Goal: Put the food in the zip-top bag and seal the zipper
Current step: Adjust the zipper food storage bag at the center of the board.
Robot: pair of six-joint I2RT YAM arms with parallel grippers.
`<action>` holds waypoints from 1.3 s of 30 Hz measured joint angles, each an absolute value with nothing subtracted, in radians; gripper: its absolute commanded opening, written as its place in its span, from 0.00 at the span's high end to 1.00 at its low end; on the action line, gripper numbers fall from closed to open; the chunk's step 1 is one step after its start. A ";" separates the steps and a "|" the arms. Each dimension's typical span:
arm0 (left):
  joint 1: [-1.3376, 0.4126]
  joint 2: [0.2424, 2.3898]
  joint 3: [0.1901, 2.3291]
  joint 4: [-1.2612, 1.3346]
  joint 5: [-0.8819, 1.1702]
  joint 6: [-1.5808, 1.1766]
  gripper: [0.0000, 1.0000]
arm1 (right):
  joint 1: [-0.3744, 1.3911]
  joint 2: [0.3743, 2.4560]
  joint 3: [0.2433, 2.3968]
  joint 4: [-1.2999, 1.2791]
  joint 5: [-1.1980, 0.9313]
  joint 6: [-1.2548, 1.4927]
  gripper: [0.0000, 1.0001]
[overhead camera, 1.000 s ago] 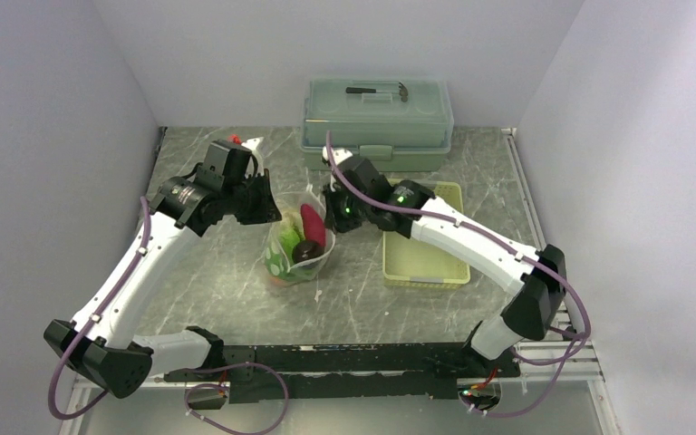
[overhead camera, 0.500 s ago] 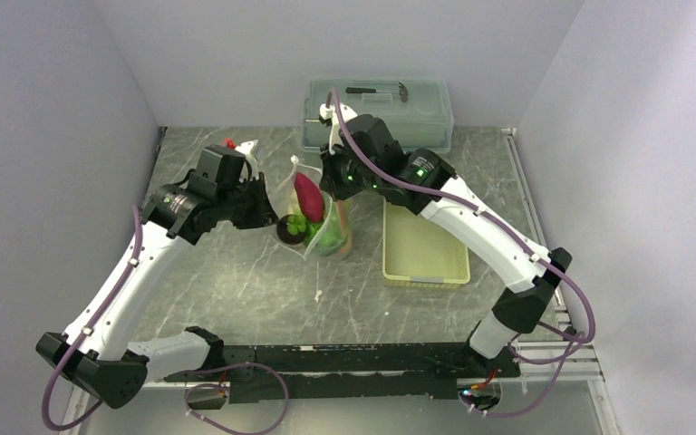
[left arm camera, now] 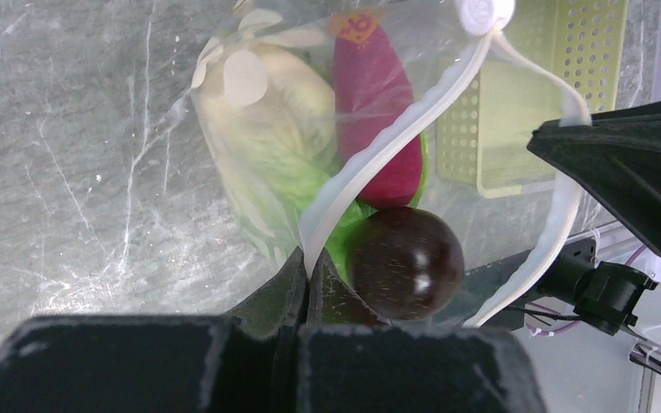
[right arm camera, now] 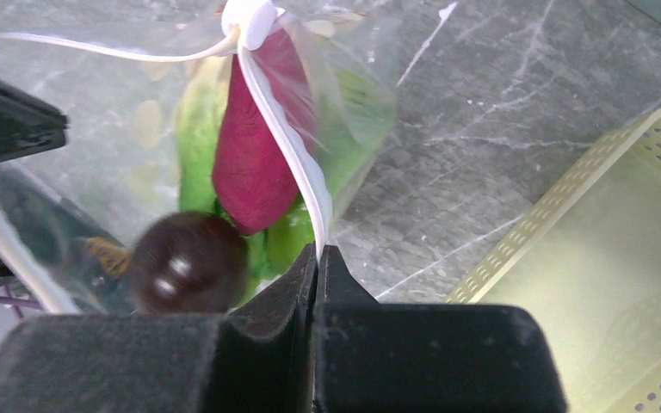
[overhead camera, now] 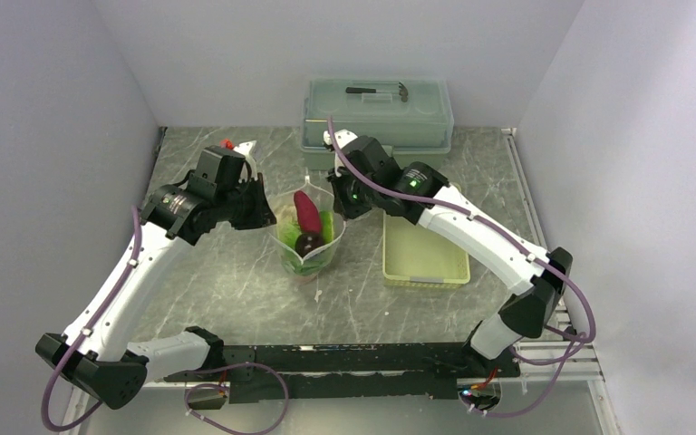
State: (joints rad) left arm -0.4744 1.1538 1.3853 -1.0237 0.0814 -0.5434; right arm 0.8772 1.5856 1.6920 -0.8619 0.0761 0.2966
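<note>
The zip-top bag (overhead camera: 306, 237) hangs between my two grippers with its mouth open upward. My left gripper (overhead camera: 267, 216) is shut on the left side of the zipper (left arm camera: 370, 163). My right gripper (overhead camera: 340, 207) is shut on the right side of the zipper (right arm camera: 288, 146). Inside the bag I see the magenta root (overhead camera: 307, 210) (left arm camera: 374, 103) (right arm camera: 254, 163), the dark round piece (overhead camera: 307, 243) (left arm camera: 406, 262) (right arm camera: 188, 262), the lettuce (left arm camera: 271, 129) and green fruit (right arm camera: 288, 241). The white slider (left arm camera: 484, 12) (right arm camera: 250, 19) sits at the zipper's far end.
The pale yellow-green perforated tray (overhead camera: 423, 236) lies right of the bag, under the right arm. The lidded grey-green box (overhead camera: 378, 113) stands at the back. A small red and white piece (overhead camera: 236, 143) at the back left is part of my left arm's wrist.
The bag was lifted and swung toward the back, then came back down and forward; it now hangs upright with its mouth open between both grippers. The right gripper rose and is now higher than before.
</note>
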 measured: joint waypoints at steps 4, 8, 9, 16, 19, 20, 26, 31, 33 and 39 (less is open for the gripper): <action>-0.474 1.156 1.385 -1.021 0.087 -0.543 1.00 | 0.876 1.555 1.687 -0.836 0.044 0.300 1.00; -0.474 1.159 1.385 -1.021 0.099 -0.543 1.00 | 0.874 1.549 1.686 -0.809 0.013 0.310 1.00; -0.474 1.164 1.386 -1.021 0.104 -0.543 1.00 | 0.873 1.549 1.681 -0.802 0.005 0.313 1.00; -0.474 1.208 1.386 -1.007 0.147 -0.542 0.96 | 0.860 1.550 1.647 -0.768 -0.044 0.346 1.00; -0.474 1.211 1.385 -0.992 0.176 -0.539 0.92 | 0.843 1.549 1.617 -0.737 -0.080 0.373 1.00; -0.474 1.211 1.385 -0.987 0.184 -0.538 0.91 | 0.836 1.549 1.605 -0.725 -0.094 0.383 1.00; -0.474 1.222 1.385 -0.955 0.224 -0.535 0.83 | 0.814 1.549 1.554 -0.677 -0.149 0.437 1.00; -0.474 1.241 1.378 -0.934 0.239 -0.535 0.68 | 0.805 1.549 1.536 -0.642 -0.179 0.469 1.00; -0.474 1.241 1.376 -0.932 0.239 -0.533 0.65 | 0.803 1.549 1.536 -0.630 -0.191 0.479 1.00; -0.474 1.242 1.376 -0.931 0.241 -0.531 0.57 | 0.793 1.549 1.529 -0.593 -0.222 0.508 1.00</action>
